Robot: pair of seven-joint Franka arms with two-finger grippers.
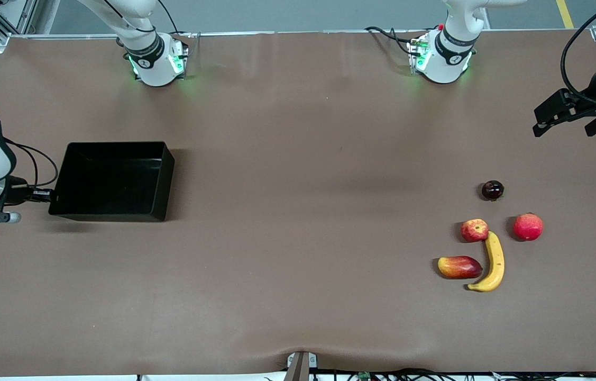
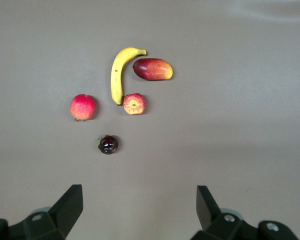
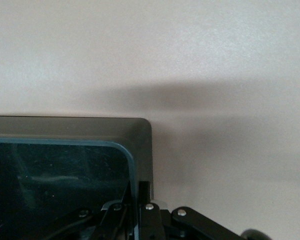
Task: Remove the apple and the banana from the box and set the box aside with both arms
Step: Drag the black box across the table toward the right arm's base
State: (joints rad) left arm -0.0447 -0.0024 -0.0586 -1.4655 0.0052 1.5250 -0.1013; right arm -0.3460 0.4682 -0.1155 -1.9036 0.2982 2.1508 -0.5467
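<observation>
The right gripper has its jaws clenched on the wall of the black tray, which sits on the brown surface toward the right arm's end. The left gripper hangs released, jaws wide, over the surface at the left arm's end. There the banana lies with the small apple touching its tip at eleven o'clock, the mango just beside it at nine o'clock, a plain red fruit at one o'clock, and a dark fruit at twelve.

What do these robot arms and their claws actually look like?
Both arms are glossy white with dark grey bands at the joints, green lights glowing at their bases and black cables trailing off. The left gripper and right gripper are black, angular two-finger claws with small silver screws.
</observation>
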